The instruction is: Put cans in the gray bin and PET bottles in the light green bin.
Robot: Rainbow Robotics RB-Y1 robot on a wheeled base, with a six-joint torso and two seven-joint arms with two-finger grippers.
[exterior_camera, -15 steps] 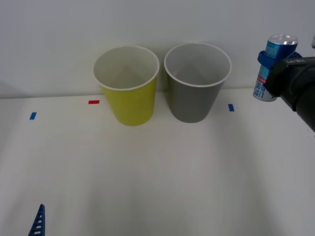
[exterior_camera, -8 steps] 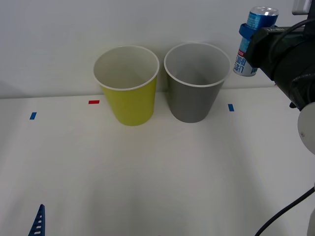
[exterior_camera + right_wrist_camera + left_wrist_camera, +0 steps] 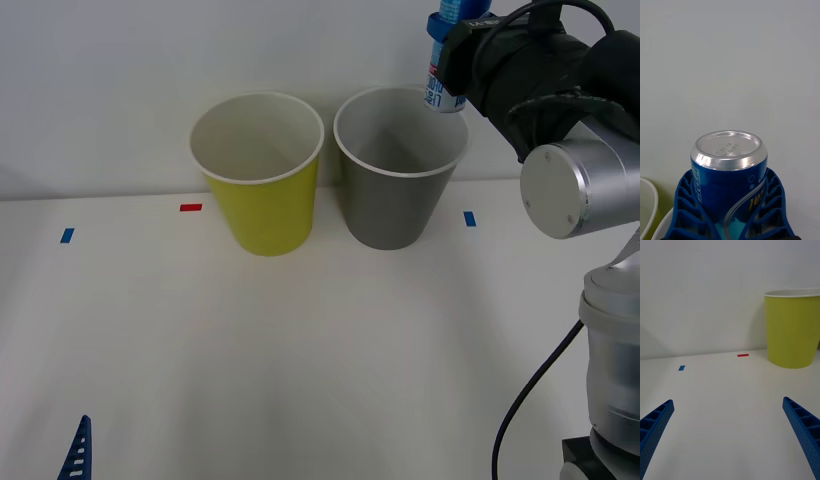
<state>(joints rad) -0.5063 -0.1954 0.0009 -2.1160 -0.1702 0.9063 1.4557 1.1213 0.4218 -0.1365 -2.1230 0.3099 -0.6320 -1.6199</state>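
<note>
Right gripper (image 3: 447, 45) clamps the small blue-and-white metal can (image 3: 441, 78) upside down above the far right rim of the tall gray tapered bin (image 3: 392, 190), likely lined up for a drop. Can's upper end is cut off in the front view. Yellow-green tapered bin (image 3: 262, 195) stands just beside. Left gripper (image 3: 728, 435) waits low over the white table (image 3: 300, 360), fingers spread.

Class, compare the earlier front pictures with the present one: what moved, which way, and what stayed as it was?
The right gripper, shut on the can, rose and carried it toward the robot's left, from beyond the gray bin to above that bin's far right rim. The can is not let go. The gray bin, the light green bin and the left gripper, open and low over the table, stayed put.
</note>
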